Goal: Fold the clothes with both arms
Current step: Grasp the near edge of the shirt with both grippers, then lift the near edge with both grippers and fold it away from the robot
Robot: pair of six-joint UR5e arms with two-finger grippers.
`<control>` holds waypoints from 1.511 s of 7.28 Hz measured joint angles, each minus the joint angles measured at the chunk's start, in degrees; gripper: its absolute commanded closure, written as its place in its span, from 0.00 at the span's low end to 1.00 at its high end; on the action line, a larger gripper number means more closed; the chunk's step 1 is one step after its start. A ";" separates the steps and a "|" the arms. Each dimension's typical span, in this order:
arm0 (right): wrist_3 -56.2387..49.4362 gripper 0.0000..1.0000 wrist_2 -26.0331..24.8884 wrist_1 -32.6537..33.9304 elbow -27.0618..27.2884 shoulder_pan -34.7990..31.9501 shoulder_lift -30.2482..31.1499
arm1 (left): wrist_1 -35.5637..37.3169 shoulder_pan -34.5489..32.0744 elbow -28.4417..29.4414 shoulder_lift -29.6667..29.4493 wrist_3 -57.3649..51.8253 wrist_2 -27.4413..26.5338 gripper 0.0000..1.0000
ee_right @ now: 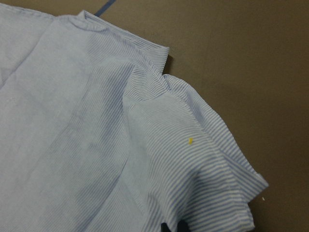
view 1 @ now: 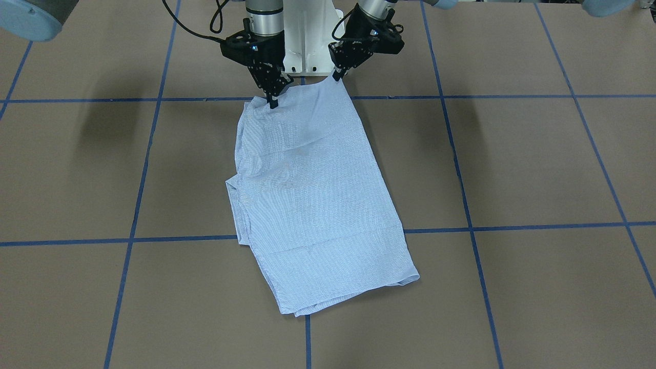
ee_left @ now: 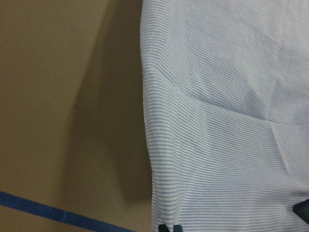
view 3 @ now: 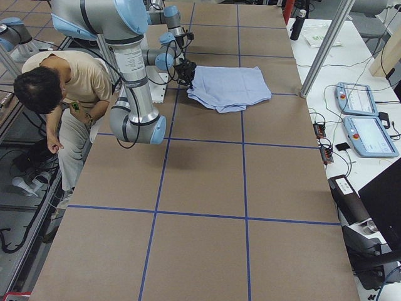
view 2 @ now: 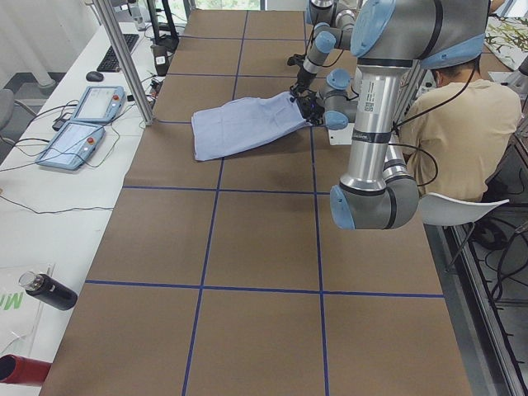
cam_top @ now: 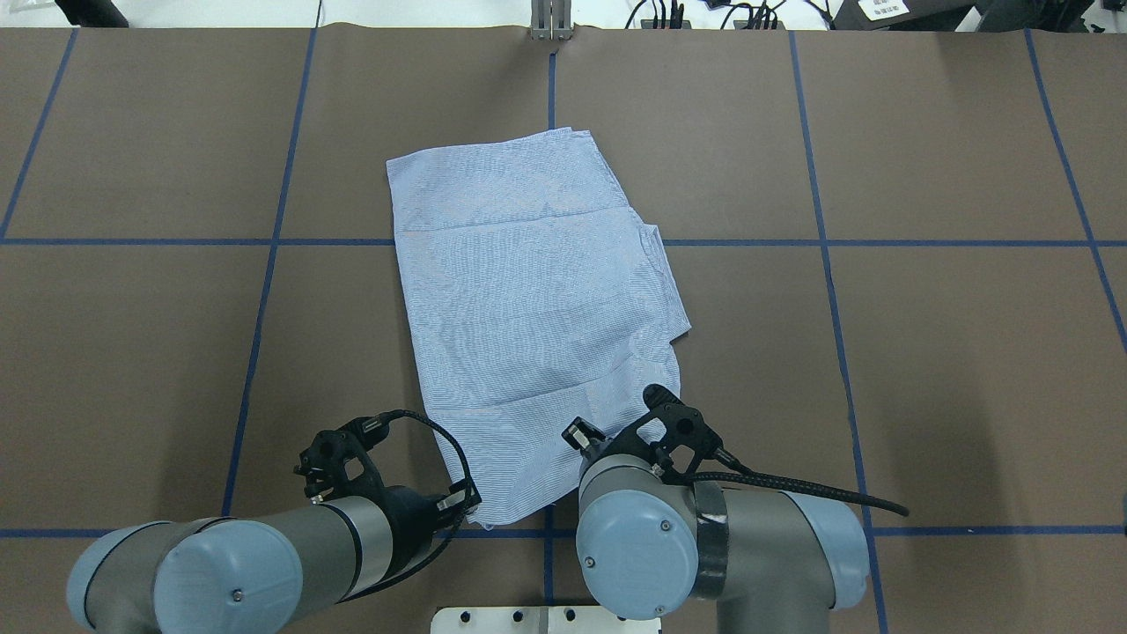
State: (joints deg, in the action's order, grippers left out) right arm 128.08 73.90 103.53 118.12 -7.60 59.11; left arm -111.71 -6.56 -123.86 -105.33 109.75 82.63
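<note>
The left gripper (view 1: 338, 76) is clamped on the corner of the shirt (view 1: 318, 205) nearest the robot's base and holds that corner raised off the brown table (view 1: 512, 164). The shirt, folded into a rough rectangle, lies across the table's middle and stretches away from the robot. The right gripper (view 1: 272, 101) pinches the other near corner, fingers pointing down at a slant.
</note>
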 measured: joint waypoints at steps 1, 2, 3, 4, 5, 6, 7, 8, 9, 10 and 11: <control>0.10 1.00 0.12 5.61 6.22 1.27 -0.02 | 1.90 -0.03 -5.39 0.93 -0.16 0.93 1.00; 0.18 1.00 0.19 10.54 11.66 2.54 -0.10 | 4.32 -0.03 -10.71 1.89 -0.21 1.99 1.00; 0.16 1.00 0.24 13.94 15.47 3.09 -0.21 | 8.21 -0.27 -15.25 2.09 -0.23 3.71 1.00; -0.20 1.00 0.25 15.67 16.96 3.03 -0.54 | 11.49 -1.09 -17.43 1.90 -0.84 5.18 1.00; -1.43 1.00 0.09 15.99 15.93 2.37 -1.32 | 12.92 -2.63 -16.65 1.40 -2.56 5.78 1.00; -3.26 1.00 -0.16 15.10 12.71 0.59 -2.88 | 13.47 -5.15 -13.45 0.11 -4.73 5.97 1.00; -4.93 1.00 -0.27 12.76 8.40 -1.74 -4.80 | 13.65 -8.08 -9.60 -1.73 -6.70 6.05 1.00; -7.11 1.00 -0.29 9.36 3.83 -4.41 -6.60 | 13.77 -11.30 -6.51 -3.40 -9.07 6.15 1.00; -9.98 1.00 -0.25 5.96 -0.14 -7.14 -8.04 | 13.87 -14.96 -4.55 -4.55 -12.17 6.76 1.00; -12.39 1.00 -0.15 3.16 -3.16 -9.20 -8.93 | 13.90 -18.18 -2.81 -5.56 -14.63 7.76 1.00; -14.43 1.00 -0.03 0.77 -6.17 -10.84 -10.01 | 13.90 -21.01 -0.29 -6.99 -16.60 8.59 1.00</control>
State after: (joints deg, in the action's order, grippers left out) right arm 113.65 73.86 104.31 111.95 -18.44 49.09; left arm -97.80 -27.57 -124.15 -112.32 93.16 91.22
